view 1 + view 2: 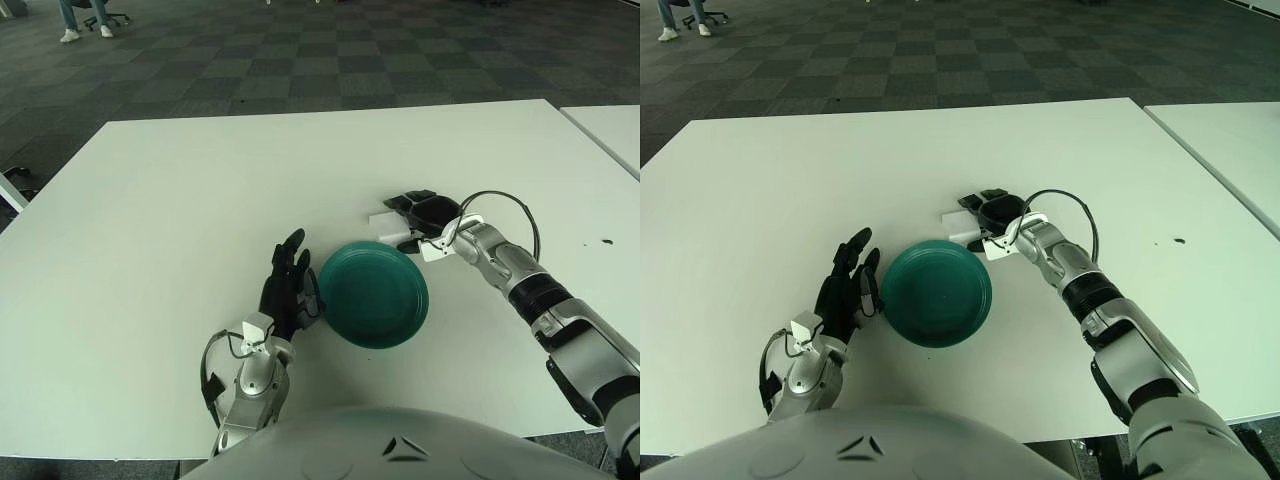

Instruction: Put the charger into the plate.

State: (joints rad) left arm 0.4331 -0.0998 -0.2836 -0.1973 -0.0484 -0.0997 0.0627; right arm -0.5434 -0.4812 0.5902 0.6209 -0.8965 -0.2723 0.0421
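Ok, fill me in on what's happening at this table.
The right robot hand is over the white charger, just beyond the green plate, with its fingers open. The charger is on the table, not in the plate. The left robot hand shows beside the plate's left rim, fingers open.

Office: carpet tiles [300, 60], white table [150, 230]

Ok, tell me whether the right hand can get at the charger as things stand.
Probably yes: the right hand is already over the white charger, just beyond the plate, with nothing between. A closed grasp cannot be confirmed.
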